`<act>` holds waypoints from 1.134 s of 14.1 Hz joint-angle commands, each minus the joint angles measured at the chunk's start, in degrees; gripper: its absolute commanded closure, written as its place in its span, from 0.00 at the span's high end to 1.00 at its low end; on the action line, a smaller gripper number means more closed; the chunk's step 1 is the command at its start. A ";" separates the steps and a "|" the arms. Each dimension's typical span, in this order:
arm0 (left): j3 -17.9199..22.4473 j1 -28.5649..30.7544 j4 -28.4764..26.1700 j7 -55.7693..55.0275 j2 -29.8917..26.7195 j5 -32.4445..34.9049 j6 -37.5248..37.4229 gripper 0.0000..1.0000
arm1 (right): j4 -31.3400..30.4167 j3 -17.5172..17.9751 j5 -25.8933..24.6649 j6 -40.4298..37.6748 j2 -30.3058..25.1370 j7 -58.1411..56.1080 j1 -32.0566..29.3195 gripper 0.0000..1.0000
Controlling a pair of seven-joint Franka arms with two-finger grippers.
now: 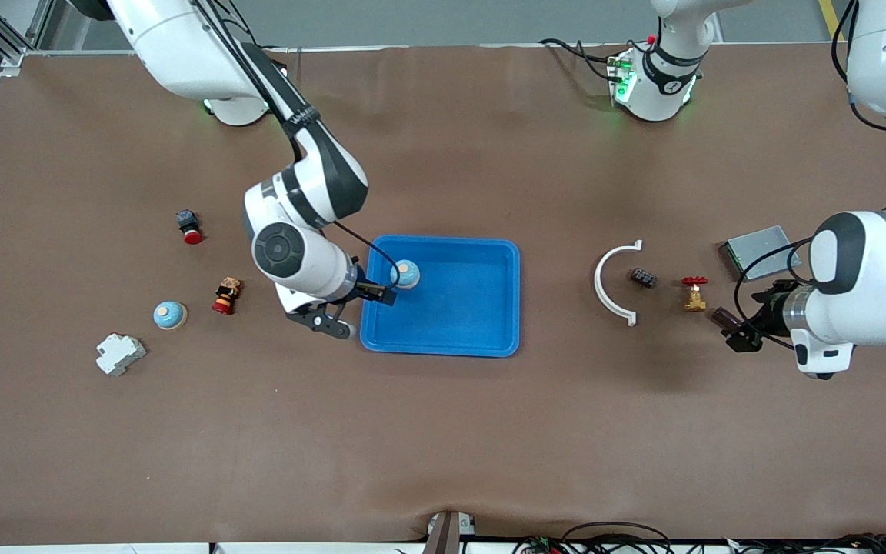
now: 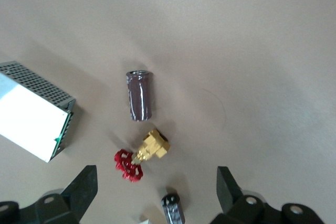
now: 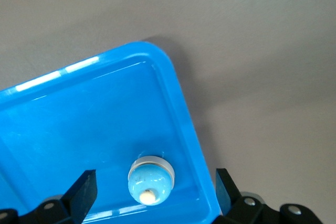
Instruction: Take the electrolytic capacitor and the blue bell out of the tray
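Observation:
A light blue bell (image 1: 406, 274) sits in the blue tray (image 1: 481, 338), near the tray's edge at the right arm's end. My right gripper (image 1: 354, 308) is open over that edge, its fingers apart on either side of the bell (image 3: 151, 180) and not touching it. A dark brown capacitor (image 1: 722, 315) lies on the table toward the left arm's end. My left gripper (image 1: 740, 334) is open and empty just beside it. In the left wrist view the capacitor (image 2: 139, 96) lies ahead of the open fingers (image 2: 84, 190), not between them.
A brass valve with a red handle (image 1: 694, 292), a small black part (image 1: 643, 278), a white curved piece (image 1: 631, 317) and a metal box (image 1: 760, 248) lie near the capacitor. A second blue bell (image 1: 170, 315), two red buttons (image 1: 189, 227) (image 1: 226, 296) and a white breaker (image 1: 118, 354) lie toward the right arm's end.

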 commanded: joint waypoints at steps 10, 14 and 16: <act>-2.91 0.33 0.67 0.02 -4.22 -0.90 -4.49 1.00 | 1.83 -0.72 0.16 2.70 6.47 1.24 5.49 1.00; -4.32 0.33 1.72 -0.07 -5.45 -0.81 -6.59 1.00 | 0.77 -0.72 0.25 6.74 8.05 1.24 7.07 1.00; -4.41 0.24 3.91 0.01 -5.46 -0.81 -9.31 1.00 | 0.25 -0.81 0.25 7.36 8.41 1.24 7.25 1.00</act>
